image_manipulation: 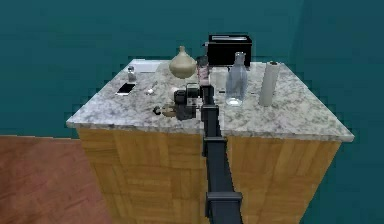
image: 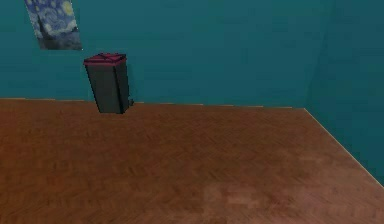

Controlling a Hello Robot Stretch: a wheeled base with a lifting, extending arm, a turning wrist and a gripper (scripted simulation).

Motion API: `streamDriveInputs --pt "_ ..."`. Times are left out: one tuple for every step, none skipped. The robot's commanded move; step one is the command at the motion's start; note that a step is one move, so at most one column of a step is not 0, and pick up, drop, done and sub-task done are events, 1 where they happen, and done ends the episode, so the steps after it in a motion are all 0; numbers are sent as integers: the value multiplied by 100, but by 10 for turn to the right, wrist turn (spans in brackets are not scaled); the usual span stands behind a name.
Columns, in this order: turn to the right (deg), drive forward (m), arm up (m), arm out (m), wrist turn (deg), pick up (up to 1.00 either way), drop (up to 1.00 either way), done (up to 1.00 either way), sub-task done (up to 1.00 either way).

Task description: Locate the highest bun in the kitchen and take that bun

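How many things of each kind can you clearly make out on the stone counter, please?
Tan vase: 1
Black boxy appliance: 1
Clear bottle: 1
White upright roll: 1
Flat phone-like slab: 1
Total: 5, leaving out the small unclear bits.

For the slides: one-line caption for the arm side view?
Arm stretched toward a stone-topped island bearing a vase, glass bottle and paper roll.

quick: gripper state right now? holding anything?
Gripper: jaws' state cannot be told; small things stand on the counter at and behind it, so cannot tell whether it holds anything.
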Motion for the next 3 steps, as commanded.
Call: streamDriveInputs --pt "0 0 0 0 0 100 0 0 0" --pt "0 0 10 0 0 0 0 0 0" --pt "0 0 0 0 0 0 0 100 0"
